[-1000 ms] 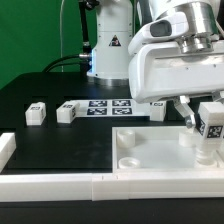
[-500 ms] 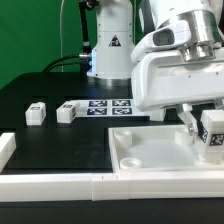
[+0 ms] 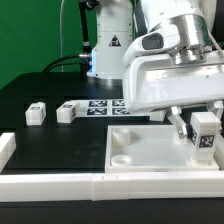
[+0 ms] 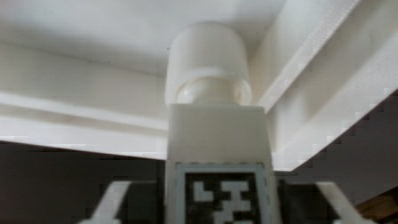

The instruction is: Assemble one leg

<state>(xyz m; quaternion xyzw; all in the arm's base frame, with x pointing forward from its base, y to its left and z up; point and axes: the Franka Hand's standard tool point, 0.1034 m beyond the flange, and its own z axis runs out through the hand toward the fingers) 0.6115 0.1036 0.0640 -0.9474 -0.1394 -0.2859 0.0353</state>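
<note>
My gripper (image 3: pixel 197 135) is shut on a leg (image 3: pixel 204 133), a small white block-shaped post with a black-and-white tag on its face. It holds the leg upright over the right side of the large white panel (image 3: pixel 150 152). In the wrist view the leg (image 4: pixel 219 140) stands between my fingers (image 4: pixel 125 200), its tag facing the camera and its rounded end pointing at the panel's inner corner (image 4: pixel 107 95). Two more legs (image 3: pixel 36 113) (image 3: pixel 67 112) lie on the black table at the exterior view's left.
The marker board (image 3: pixel 108 106) lies behind the panel. A white rail (image 3: pixel 60 184) runs along the table's front edge, with a white block (image 3: pixel 5 148) at its left end. The robot's base (image 3: pixel 108 45) stands at the back.
The arm has moved toward the exterior view's left with the leg, and the leg sits a little lower over the panel. The panel has shifted slightly left as well.
</note>
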